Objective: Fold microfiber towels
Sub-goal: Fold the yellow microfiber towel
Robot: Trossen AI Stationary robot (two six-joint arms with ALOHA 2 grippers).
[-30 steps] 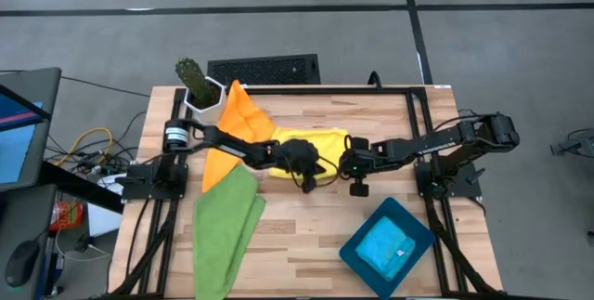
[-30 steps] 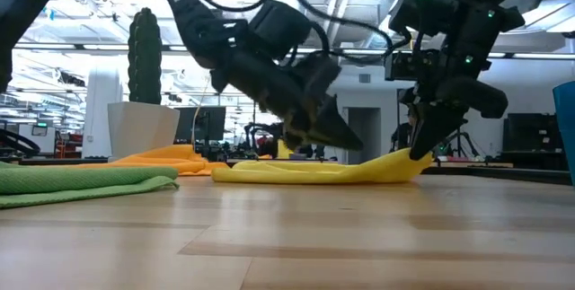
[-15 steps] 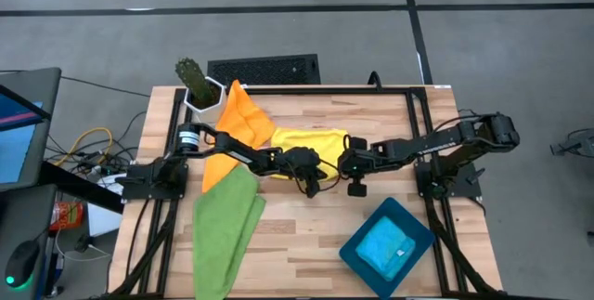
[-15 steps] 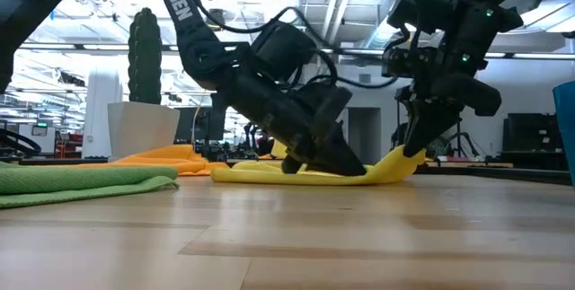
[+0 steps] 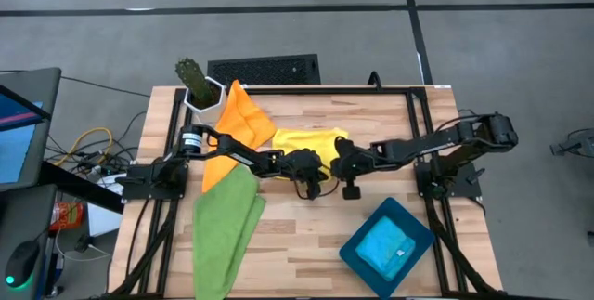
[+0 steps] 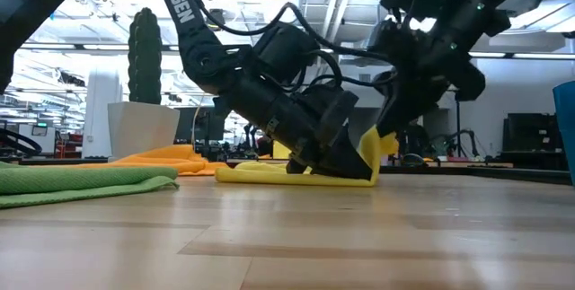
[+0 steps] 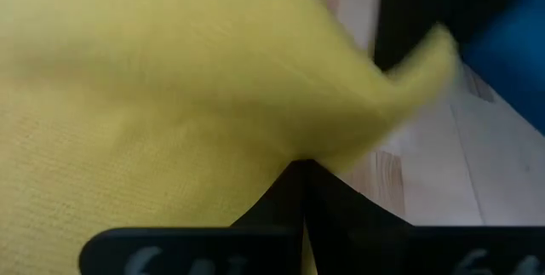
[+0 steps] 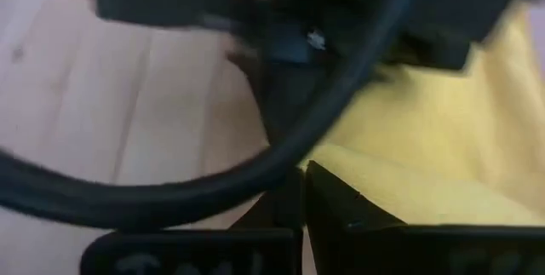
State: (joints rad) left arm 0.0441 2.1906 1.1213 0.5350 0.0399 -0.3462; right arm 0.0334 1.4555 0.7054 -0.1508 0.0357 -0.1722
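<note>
Apparently midway: the light blue towel [image 5: 385,247] sits folded in the tray [image 5: 355,253], the right [image 5: 341,163] claw pinches the yellow towel [image 5: 306,141] mid-tabletop and the left, shut and empty, presses on it, while orange [image 5: 243,114] and green [image 5: 223,221] towels wait unfolded.

Both arms reach in from the two sides and meet near the middle of the surface. The left arm stretches low and nearly flat, its wrist angled steeply down so the left hand [image 6: 346,166] presses at the surface, fingers together and empty on the yellow towel [image 5: 311,139]. The right arm comes across from its base with the elbow raised, forearm sloping down. The right hand [image 6: 384,137] hangs just above and beside the left one, almost touching it, fingers closed on the same towel's lifted edge.
</note>
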